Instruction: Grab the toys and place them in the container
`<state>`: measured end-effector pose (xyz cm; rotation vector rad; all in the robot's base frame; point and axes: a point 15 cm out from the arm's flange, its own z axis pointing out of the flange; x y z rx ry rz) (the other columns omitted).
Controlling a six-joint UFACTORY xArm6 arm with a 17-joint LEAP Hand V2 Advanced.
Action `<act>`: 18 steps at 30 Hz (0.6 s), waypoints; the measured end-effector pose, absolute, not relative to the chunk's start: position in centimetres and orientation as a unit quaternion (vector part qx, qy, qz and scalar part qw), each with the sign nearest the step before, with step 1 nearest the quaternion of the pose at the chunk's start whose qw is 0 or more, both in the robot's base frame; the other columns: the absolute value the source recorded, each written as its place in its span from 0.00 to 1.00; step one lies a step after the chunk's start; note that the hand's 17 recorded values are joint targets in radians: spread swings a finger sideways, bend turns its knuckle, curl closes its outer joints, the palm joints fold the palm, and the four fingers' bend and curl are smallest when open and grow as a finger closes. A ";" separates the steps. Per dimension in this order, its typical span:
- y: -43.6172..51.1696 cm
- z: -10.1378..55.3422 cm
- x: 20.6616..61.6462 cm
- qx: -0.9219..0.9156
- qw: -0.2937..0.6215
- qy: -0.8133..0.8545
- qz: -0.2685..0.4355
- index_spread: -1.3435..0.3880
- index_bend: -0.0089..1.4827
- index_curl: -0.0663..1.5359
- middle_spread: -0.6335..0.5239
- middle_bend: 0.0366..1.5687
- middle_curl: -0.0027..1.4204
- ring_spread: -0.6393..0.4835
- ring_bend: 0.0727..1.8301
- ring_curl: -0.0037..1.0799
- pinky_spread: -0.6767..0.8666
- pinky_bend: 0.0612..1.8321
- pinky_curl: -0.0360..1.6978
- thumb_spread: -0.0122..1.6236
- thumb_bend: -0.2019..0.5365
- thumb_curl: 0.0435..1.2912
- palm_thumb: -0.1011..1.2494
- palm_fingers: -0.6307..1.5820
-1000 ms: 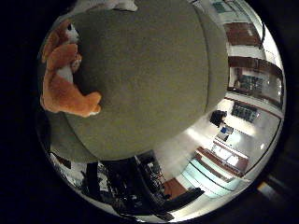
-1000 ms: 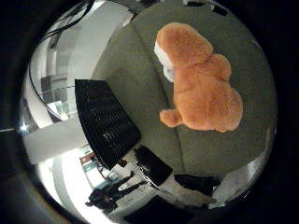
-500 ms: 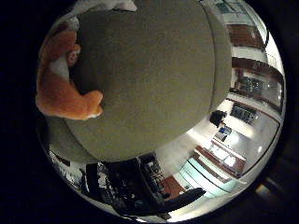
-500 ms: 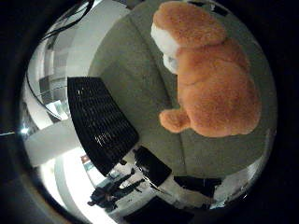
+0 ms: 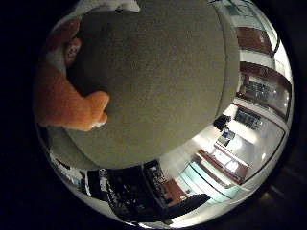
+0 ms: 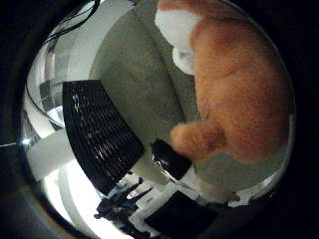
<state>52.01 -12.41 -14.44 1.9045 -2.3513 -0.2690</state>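
An orange plush toy (image 6: 239, 89) with a white muzzle lies on a round grey-green cushion (image 5: 158, 81). It fills much of the thumb side view, so it is close under my palm. In the little finger side view the plush toy (image 5: 62, 100) shows at the cushion's edge with one paw stretched out. A black mesh container (image 6: 99, 134) stands beside the cushion. Part of my right hand shows.
A small black object (image 6: 172, 159) sits on the floor between the container and the cushion. A white floor (image 5: 192, 153) surrounds the cushion. Shelves and furniture (image 5: 254, 91) line the far side of the room.
The whole picture has shifted in both views: the plush toy and the cushion have grown larger, so the palm has come closer to the toy. The toy itself lies as before.
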 end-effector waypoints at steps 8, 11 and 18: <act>-13.1 -14.4 52.1 0.623 0.050 -0.776 -0.084 0.60 0.15 0.27 0.41 0.37 0.36 0.42 0.44 0.34 0.39 0.54 0.02 0.68 0.25 0.23 0.53 0.66; -13.4 -14.4 52.1 0.624 0.051 -0.775 -0.082 0.57 0.17 0.30 0.37 0.39 0.39 0.37 0.47 0.38 0.29 0.61 0.03 0.68 0.25 0.23 0.54 0.69; -13.8 -14.3 52.0 0.622 0.051 -0.777 -0.082 0.52 0.21 0.39 0.30 0.45 0.47 0.32 0.52 0.44 0.21 0.69 0.07 0.67 0.26 0.26 0.61 0.76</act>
